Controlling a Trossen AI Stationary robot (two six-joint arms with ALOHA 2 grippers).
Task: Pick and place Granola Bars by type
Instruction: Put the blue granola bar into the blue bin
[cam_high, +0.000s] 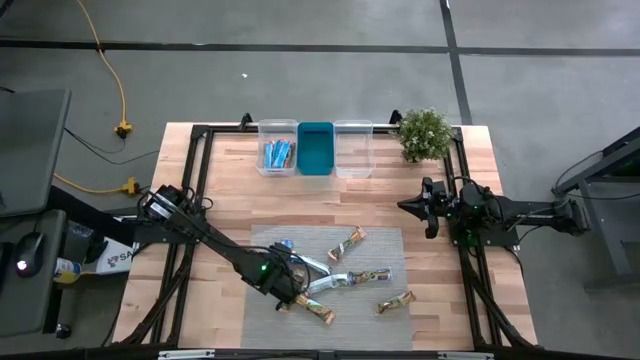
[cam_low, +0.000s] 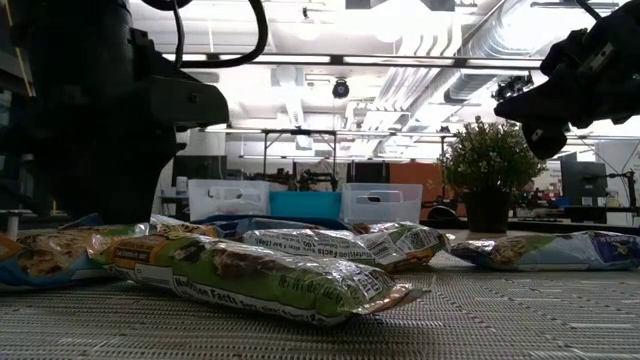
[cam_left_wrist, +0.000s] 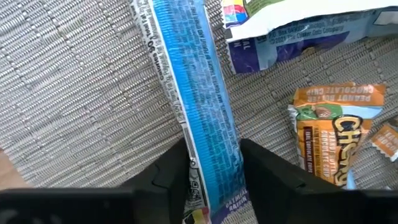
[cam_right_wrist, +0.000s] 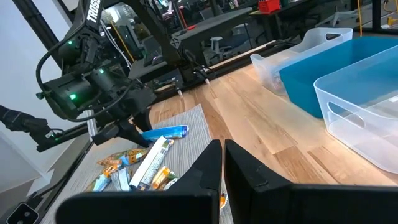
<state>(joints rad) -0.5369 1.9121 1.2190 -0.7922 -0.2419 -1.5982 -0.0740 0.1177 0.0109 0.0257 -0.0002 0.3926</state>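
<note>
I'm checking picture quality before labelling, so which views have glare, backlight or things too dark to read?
Low view: bright ceiling lights behind, so the left arm is a dark silhouette; nearest granola bar stays readable. Left wrist view: evenly lit, blue bar print legible. High view: even light, no strong shadows on the mat.
</note>
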